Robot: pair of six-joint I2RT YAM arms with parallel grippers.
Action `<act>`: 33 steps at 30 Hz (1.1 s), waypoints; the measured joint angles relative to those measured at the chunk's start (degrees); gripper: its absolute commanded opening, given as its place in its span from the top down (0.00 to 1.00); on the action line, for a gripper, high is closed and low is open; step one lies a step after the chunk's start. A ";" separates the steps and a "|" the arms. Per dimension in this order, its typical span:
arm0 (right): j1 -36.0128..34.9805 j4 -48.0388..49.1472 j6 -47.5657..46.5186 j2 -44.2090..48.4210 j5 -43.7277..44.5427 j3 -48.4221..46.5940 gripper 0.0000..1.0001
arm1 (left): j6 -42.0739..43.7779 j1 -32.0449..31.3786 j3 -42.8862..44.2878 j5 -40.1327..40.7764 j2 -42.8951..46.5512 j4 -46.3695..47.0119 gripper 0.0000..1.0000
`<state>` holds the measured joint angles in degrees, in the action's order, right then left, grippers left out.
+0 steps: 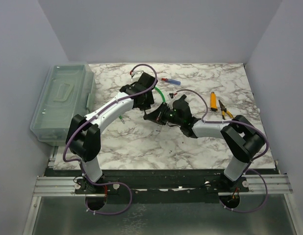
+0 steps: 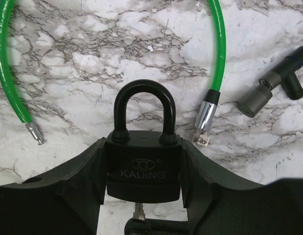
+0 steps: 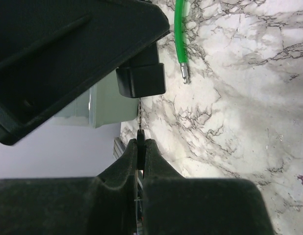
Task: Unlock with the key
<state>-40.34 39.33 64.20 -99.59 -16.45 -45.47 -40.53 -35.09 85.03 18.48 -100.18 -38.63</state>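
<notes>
Marble tabletop (image 1: 141, 144), grey walls (image 1: 166, 29) | left gripper (image 1: 145, 98) clamps padlock (image 2: 142, 164) | right gripper (image 3: 140, 146) pinches key (image 2: 138, 211)

white, grey-veined marble table top (image 1: 141, 142), boxed in by plain pale walls (image 1: 156, 29) on 3 sides, under soft, even light. aluminium rails (image 1: 53, 185) run along its near edge, with a dull metal sheet (image 1: 156, 220) below.
</notes>
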 measured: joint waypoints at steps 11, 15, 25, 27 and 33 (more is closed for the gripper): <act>-0.59 -19.69 -3.76 0.61 2.89 -10.78 1.00 | 0.48 0.85 0.02 1.70 0.24 1.86 1.00; -0.59 -17.29 -5.20 0.63 2.84 -9.51 1.00 | 0.55 0.85 0.02 1.05 0.26 1.95 1.00; -0.57 -17.81 -8.68 4.57 3.91 -5.92 1.00 | 0.20 0.59 0.02 -2.78 0.74 1.97 1.00; -0.46 -18.67 -9.14 5.27 2.95 -5.84 1.00 | -0.50 0.92 -0.07 -4.07 1.29 1.49 1.00; -0.33 -20.33 -9.92 7.17 -2.64 -5.38 1.00 | -4.55 1.66 -1.97 -5.79 4.76 -1.53 1.00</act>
<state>-40.66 19.00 54.28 -92.42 -19.09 -50.85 -45.08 -33.43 83.07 12.69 -95.42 -40.16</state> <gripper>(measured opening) 0.026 0.570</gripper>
